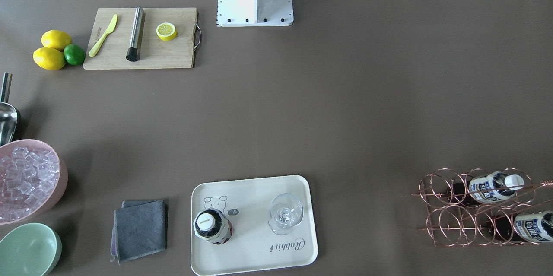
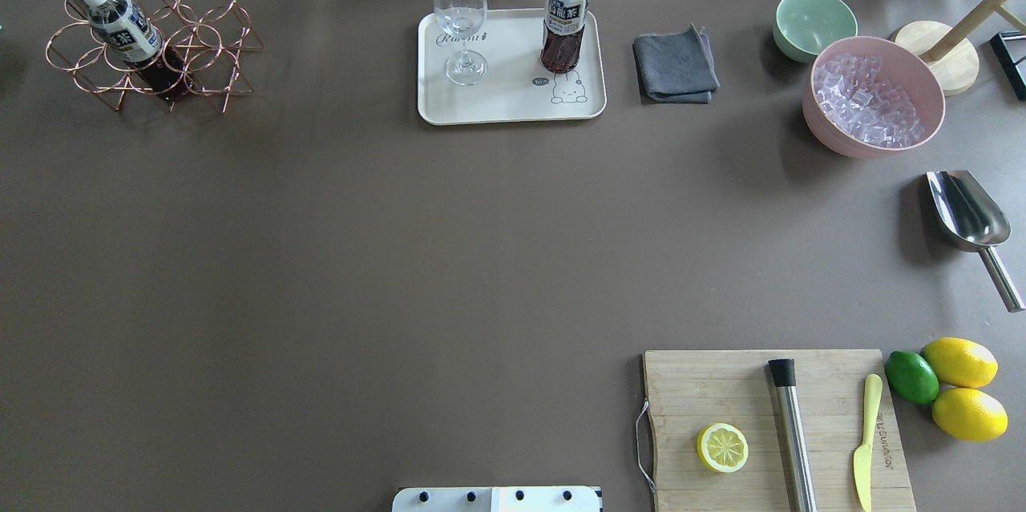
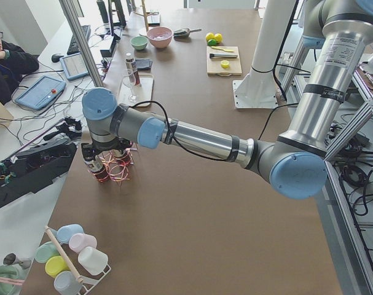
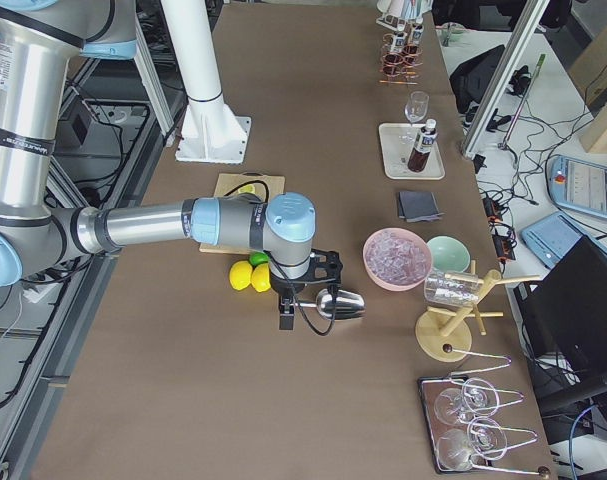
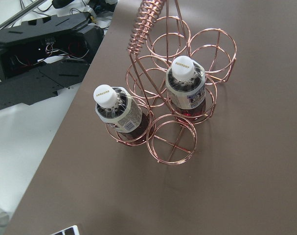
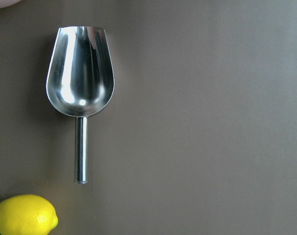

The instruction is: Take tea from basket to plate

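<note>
Two teas [image 5: 186, 83] in basket [image 5: 172, 147], beneath left claw [image 3: 105, 158], third tea [image 2: 565, 15] on plate [image 2: 513, 107]

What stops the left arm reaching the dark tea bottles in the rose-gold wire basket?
Likely nothing, so yes. The left gripper hangs above the basket; both white-capped bottles stand upright, tops free. The wire handle beside them might crowd it.

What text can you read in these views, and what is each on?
"Rabbit": script on the cream tray.
"SUNTORY": white caps of the two tea bottles in the wire basket.
Bottle labels: characters too blurred to read.
Mark burned on the cutting board: too small to read.
Tray's speech bubble: too small.
</note>
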Controlling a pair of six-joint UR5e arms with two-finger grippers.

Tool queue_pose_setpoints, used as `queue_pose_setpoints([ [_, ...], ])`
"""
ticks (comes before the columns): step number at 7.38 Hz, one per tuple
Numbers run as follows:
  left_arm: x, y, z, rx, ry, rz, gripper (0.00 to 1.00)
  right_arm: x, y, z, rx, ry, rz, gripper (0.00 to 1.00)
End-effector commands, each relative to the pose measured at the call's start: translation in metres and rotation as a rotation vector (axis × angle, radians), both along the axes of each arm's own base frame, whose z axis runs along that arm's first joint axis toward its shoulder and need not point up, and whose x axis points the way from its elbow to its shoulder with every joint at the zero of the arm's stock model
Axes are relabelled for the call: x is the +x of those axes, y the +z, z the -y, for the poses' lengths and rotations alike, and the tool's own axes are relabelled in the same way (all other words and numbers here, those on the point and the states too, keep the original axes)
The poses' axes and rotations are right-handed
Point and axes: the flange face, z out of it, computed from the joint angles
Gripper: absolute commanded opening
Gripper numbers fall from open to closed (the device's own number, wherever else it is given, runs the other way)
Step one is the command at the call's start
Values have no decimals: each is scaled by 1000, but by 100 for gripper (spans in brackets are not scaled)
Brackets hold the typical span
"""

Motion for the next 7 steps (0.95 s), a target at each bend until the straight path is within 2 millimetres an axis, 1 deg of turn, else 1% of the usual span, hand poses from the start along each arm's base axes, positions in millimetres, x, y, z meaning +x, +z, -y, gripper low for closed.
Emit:
queue_pose_setpoints([
  [1, 3, -3, -24, -285, -174, -159, 98, -3, -7, 1, 14, -10, -5, 100],
  [2, 3, 16, -43, -475, -292, -207, 98, -3, -8, 1, 16, -11, -11, 100],
  [3, 4, 36, -57, -645, -384, -249, 98, -5, -8, 2, 16, -15, -11, 100],
  [4, 4, 54, -65, -785, -465, -269, 98, -5, -8, 2, 16, -17, -11, 100],
  [5, 6, 80, -85, -886, -504, -283, 98, -7, -8, 2, 16, -20, -9, 100],
  [6, 7, 91, -103, -910, -514, -278, 98, -7, -8, 2, 14, -20, -9, 100],
  [7, 6, 95, -106, -928, -527, -274, 98, -7, -9, 2, 15, -19, -9, 100],
])
